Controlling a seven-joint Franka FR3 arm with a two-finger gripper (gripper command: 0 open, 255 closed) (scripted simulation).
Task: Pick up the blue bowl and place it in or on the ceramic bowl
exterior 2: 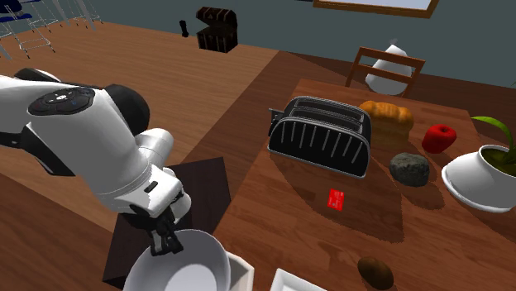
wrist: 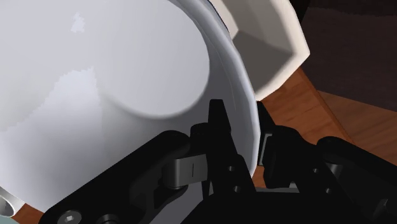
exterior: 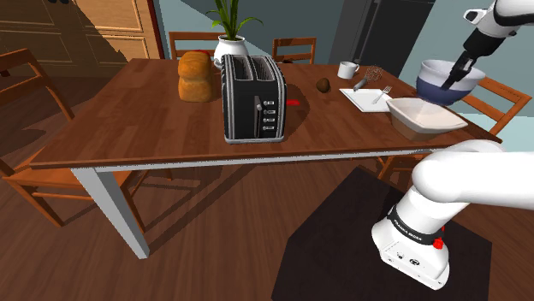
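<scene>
The blue bowl, clamped by its rim in the pincer, hangs at the shoulder view's upper right just above the ceramic bowl, so only lowering and release seem left.

Bowl — blue outside, white inside

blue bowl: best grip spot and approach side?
Take the rim wall from above, one finger inside and one outside. The blue bowl is open-topped and thin-walled, and looks too wide to span whole. The tool is clamped on the rim exactly this way, with the bowl lifted off the table.
</scene>
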